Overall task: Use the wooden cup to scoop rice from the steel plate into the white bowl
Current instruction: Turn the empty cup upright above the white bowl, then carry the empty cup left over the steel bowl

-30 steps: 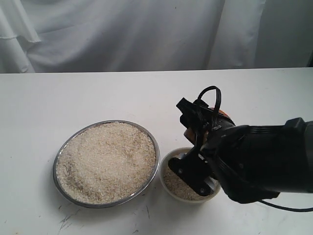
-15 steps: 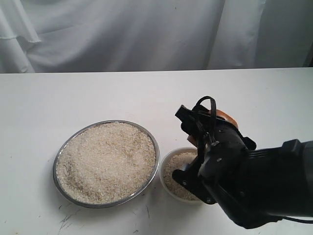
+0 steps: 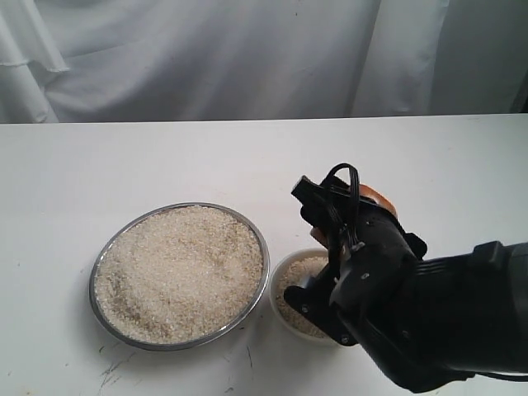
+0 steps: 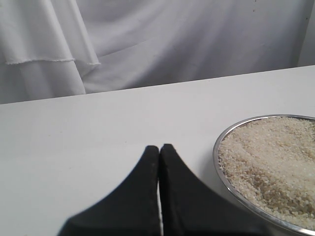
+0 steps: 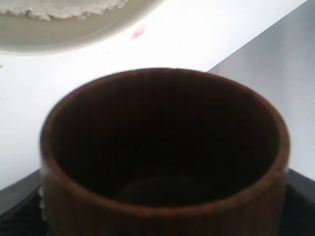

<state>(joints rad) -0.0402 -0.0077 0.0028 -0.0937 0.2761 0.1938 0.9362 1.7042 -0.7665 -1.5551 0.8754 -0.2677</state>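
The steel plate (image 3: 97, 272) lies at the front left, heaped with rice (image 3: 177, 268). Right beside it stands the white bowl (image 3: 275, 290), holding some rice (image 3: 297, 280); my right arm hides its right half. My right gripper (image 3: 351, 216) hovers above the bowl's far right side, shut on the wooden cup (image 3: 378, 196), of which only an orange sliver shows. In the right wrist view the wooden cup (image 5: 162, 147) fills the frame, its inside dark, with the white bowl (image 5: 59, 34) beyond it. My left gripper (image 4: 159, 147) is shut on nothing, well above the table.
The white table (image 3: 165, 157) stretches back to a white curtain (image 3: 206, 58). A black cable (image 3: 346, 177) loops above my right wrist. Dark scuff marks (image 3: 115, 367) lie on the table in front of the plate.
My right arm has shifted slightly with the cup, now covering more of the bowl's right side. The plate, the bowl and the left gripper stay put.
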